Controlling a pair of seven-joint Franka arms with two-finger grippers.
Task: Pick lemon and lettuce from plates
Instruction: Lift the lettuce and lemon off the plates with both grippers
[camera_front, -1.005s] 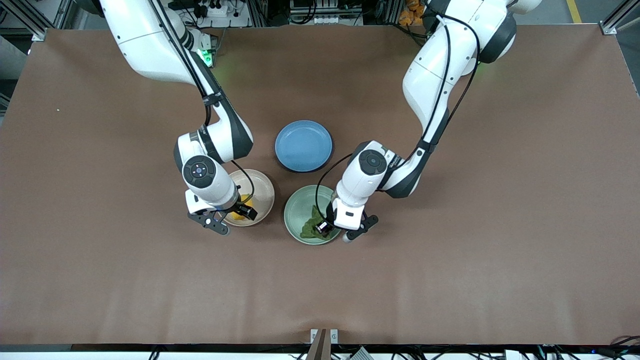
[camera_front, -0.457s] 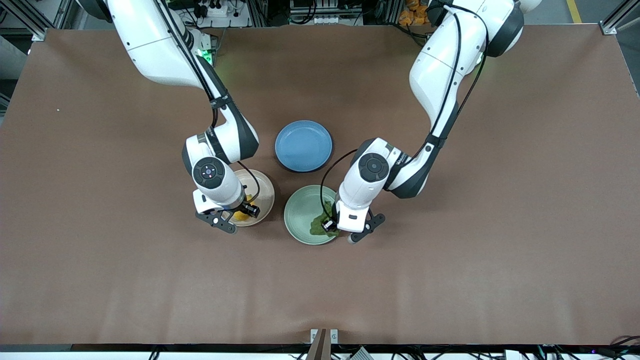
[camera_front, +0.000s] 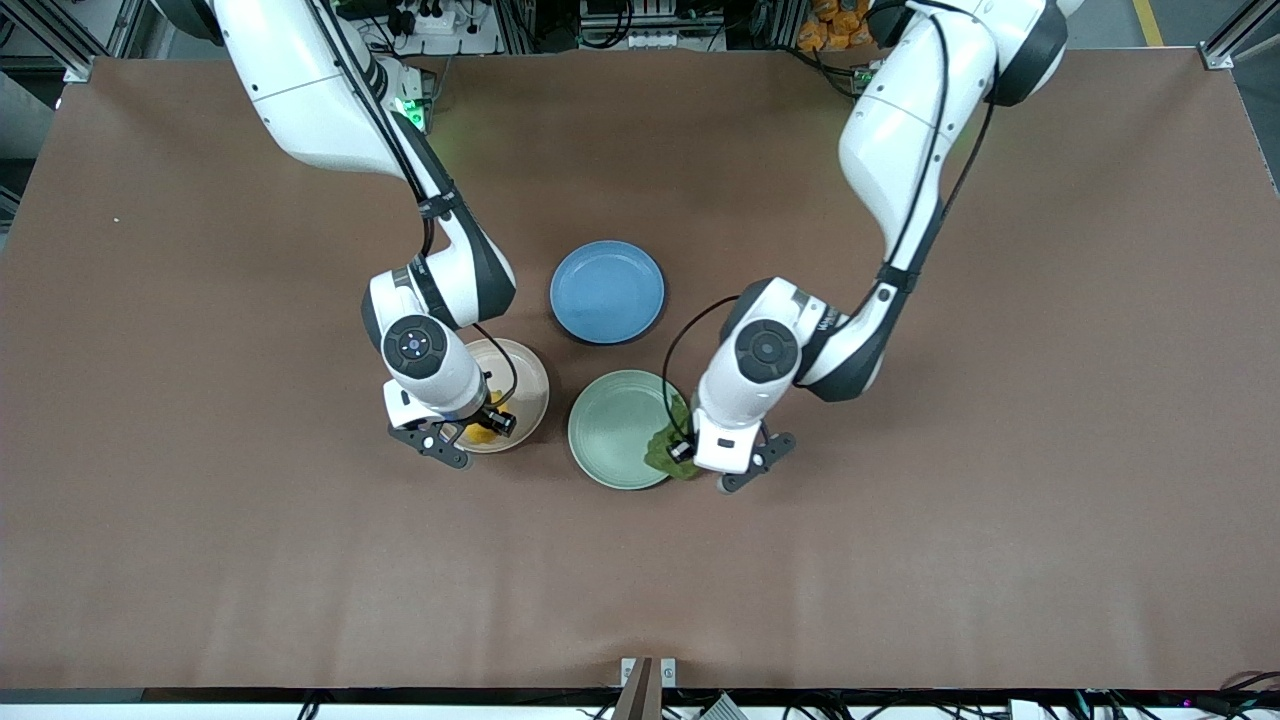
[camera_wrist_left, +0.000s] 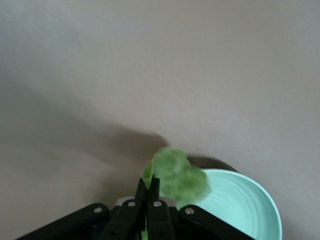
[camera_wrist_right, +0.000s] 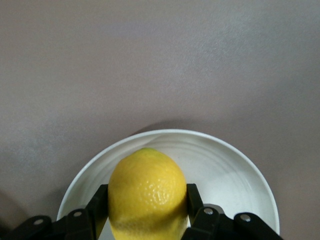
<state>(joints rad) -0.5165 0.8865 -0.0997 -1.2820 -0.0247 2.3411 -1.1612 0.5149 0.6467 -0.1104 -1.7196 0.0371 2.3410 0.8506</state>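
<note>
Front view: left gripper (camera_front: 690, 462) has shifted toward the left arm's end, now over the mint plate's (camera_front: 610, 430) rim, carrying the lettuce (camera_front: 665, 452). Right gripper (camera_front: 478, 428) stays over the beige plate (camera_front: 525, 385).

Left wrist view: fingers pressed on the lettuce (camera_wrist_left: 177, 175).

Right wrist view: fingers have clamped the lemon (camera_wrist_right: 148, 192) above its plate (camera_wrist_right: 225, 165).

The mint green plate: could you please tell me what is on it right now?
Its bowl looks bare. The lettuce, pinched in the shut left gripper, hangs over the mint green plate at its rim; the part beneath is hidden.
</note>
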